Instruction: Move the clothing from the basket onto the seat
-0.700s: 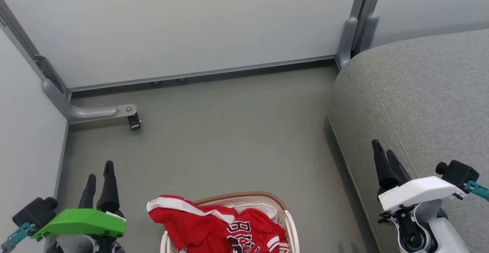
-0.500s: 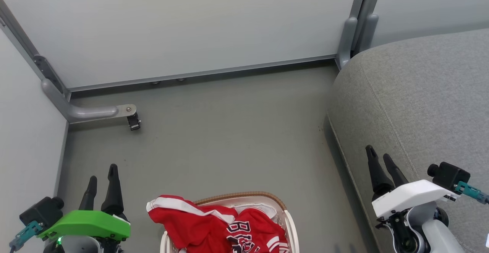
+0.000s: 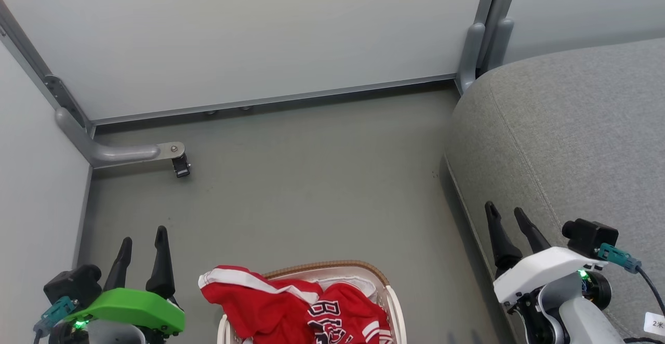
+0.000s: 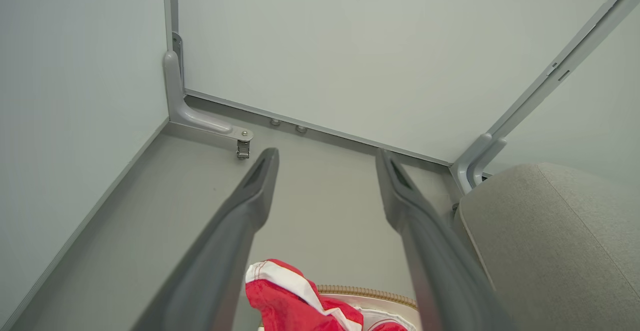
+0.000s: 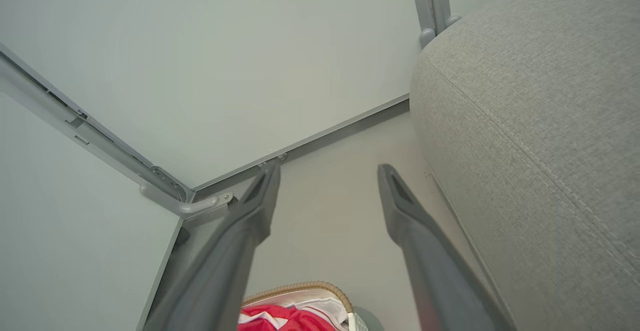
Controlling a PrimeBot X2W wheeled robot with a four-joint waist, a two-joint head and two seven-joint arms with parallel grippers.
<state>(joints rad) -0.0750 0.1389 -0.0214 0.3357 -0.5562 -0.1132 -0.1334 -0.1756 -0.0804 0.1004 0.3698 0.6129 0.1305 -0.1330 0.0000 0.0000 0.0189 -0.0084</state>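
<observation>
In the basket [image 3: 387, 288] on the floor [image 3: 311, 177] the clothing [image 3: 283, 307] lies heaped, one red piece draped over its edge; the seat [image 3: 571, 141] bears none, and the left gripper [image 3: 144, 235] and right gripper [image 3: 504, 208] stand spread and empty, so the whole transfer appears outstanding.

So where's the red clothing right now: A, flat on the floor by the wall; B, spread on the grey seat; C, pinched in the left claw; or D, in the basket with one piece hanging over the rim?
D: the red clothing sits in the basket, its striped piece draped over the rim toward the left claw, which stands open and apart from it, as does the right claw.
</observation>
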